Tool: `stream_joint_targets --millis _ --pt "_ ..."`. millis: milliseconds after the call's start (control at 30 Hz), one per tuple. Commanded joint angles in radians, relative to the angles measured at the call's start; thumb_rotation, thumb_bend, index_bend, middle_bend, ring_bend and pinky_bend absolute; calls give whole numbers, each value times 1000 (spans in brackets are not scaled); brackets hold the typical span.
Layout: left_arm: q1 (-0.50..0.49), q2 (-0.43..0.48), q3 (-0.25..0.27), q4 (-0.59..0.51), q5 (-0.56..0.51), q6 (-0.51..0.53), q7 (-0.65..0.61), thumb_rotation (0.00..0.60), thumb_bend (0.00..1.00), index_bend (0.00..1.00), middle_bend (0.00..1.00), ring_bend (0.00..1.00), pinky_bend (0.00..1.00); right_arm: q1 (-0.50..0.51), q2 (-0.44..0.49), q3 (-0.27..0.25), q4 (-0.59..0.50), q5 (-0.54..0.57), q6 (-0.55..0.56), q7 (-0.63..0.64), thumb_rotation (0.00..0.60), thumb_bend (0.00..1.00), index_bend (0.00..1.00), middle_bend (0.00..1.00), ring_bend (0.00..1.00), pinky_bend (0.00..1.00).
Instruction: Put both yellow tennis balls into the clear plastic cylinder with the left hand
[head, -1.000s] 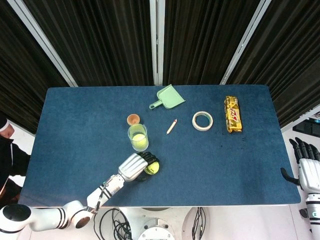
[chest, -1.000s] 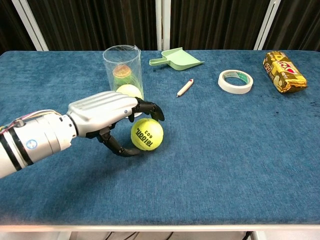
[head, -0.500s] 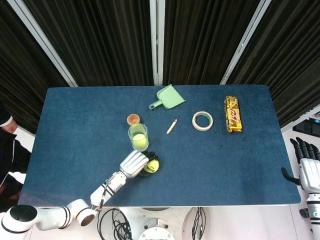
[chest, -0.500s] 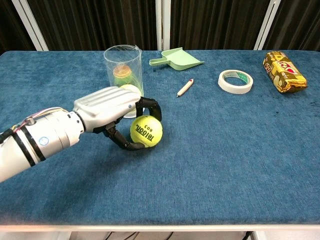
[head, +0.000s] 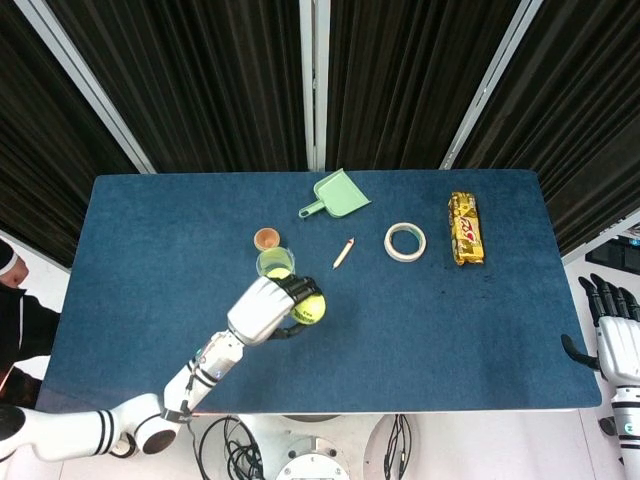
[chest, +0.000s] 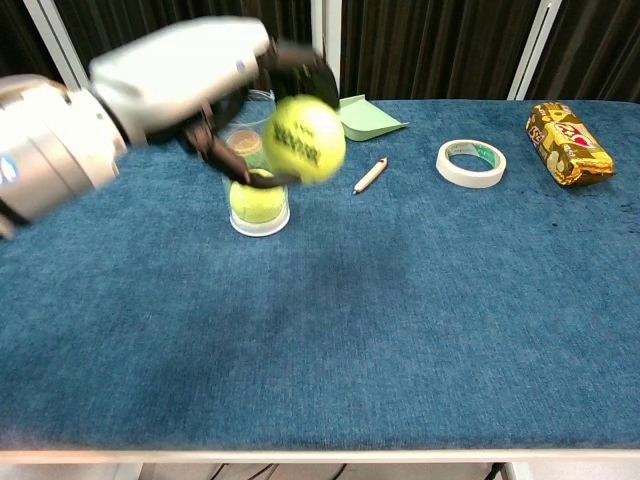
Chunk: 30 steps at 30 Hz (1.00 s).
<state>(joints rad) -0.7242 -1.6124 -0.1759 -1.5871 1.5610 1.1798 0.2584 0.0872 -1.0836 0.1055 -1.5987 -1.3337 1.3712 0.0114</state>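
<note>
One fuzzy round tennis ball (chest: 304, 139) in metallic left hand (chest: 190, 75) above clear cylinder (chest: 258, 205)

One yellow tennis ball (chest: 304, 139) with dark printed lettering is off the bench (chest: 400, 320), held in the left hand (chest: 190, 70) just beside the rim of the clear plastic cylinder (chest: 258, 200). The cylinder stands upright, with the other yellow ball (chest: 258, 198) resting at its bottom.

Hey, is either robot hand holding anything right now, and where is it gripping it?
The left hand holds a yellow tennis ball, fingers wrapped around its near side. The right hand holds nothing.
</note>
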Motion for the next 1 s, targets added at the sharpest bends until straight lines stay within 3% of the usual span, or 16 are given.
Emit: stream_joint_targets --millis 33,233,600,700,767,867,1000 --pt "-7 37 -59 -7 -56 8 19 600 285 528 549 519 750 0 1 1 -6 -1 4 -6 600 244 0 0 0 0" --pt "-16 56 -108 38 -141 -11 14 600 285 527 548 519 749 -1 3 2 -13 3 6 -14 600 244 0 0 0 0" --pt "-17 71 -85 81 -190 -50 -28 600 283 510 522 499 725 0 5 3 -13 6 2 -10 600 244 0 0 0 0" --pt "-20 75 -77 80 -186 -59 -48 600 283 388 479 441 661 0 5 3 -12 7 2 -9 600 244 0 0 0 0" --pt "-22 83 -72 75 -189 -71 -59 600 282 253 397 344 572 0 5 4 -12 8 2 -9 600 244 0 0 0 0" --pt "-22 94 -66 69 -203 -84 -59 600 274 126 264 230 473 0 6 3 -13 8 0 -9 600 244 0 0 0 0" --pt "-18 105 -63 58 -196 -75 -71 600 267 65 153 146 386 1 6 3 -13 9 -1 -10 600 244 0 0 0 0"
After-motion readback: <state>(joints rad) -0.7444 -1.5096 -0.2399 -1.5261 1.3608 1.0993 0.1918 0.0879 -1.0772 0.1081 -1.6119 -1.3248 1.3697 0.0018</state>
